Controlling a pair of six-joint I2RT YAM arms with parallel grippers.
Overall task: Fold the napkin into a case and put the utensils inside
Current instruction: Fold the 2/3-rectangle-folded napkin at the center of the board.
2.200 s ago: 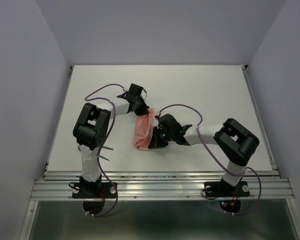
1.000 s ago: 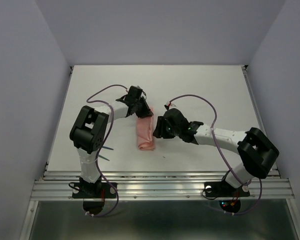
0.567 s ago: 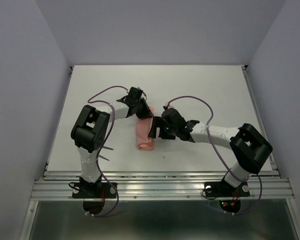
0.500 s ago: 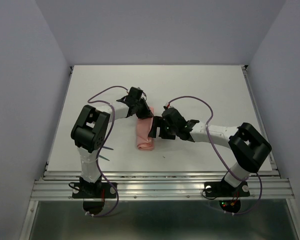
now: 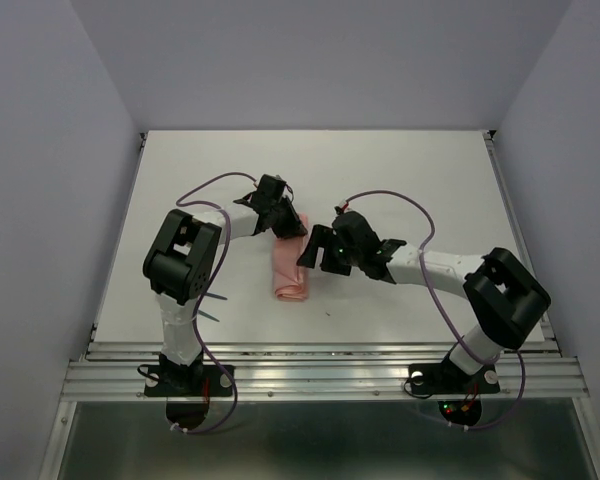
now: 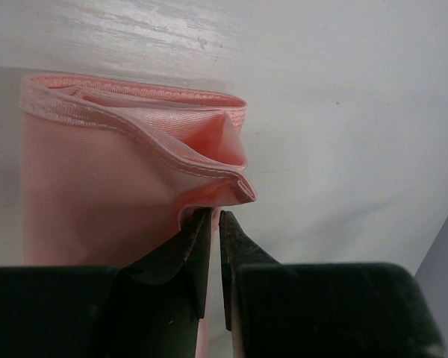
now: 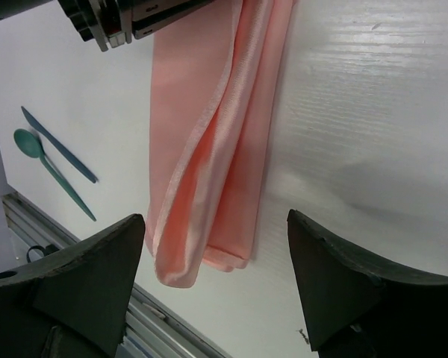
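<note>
**Top view.** The napkin lies on the table as a narrow folded strip. Its long axis runs away from the arm bases. The left gripper sits at the strip's far end. The right gripper stands just beside the strip's right edge, about halfway along it and clear of the cloth.

**Left wrist view.** The jaws are drawn almost together and pinch a corner of the top layer straight ahead of the fingertips. Beyond the pinch the hems part into a small open mouth. We read this as the case's opening, held up at that end. The rest of the cloth spreads ahead and to the left of the fingers.

**Right wrist view.** The jaws stand wide apart and hold nothing. The strip runs lengthwise straight out from between the fingers, with its closed, rounded end nearest them. The left gripper is at the top of this view, at the strip's other end. The utensils, a teal spoon and a darker piece beside it, lie to the left of the fingers, on the other side of the strip. They are well apart from it, and their handles slant across its axis.

**Judgement.** The fold looks about done and loading has not begun. The right gripper is the free one. To reach the utensils it must cross over the strip, and each piece must then be turned in line with the strip and brought to the mouth at the far end.
</note>
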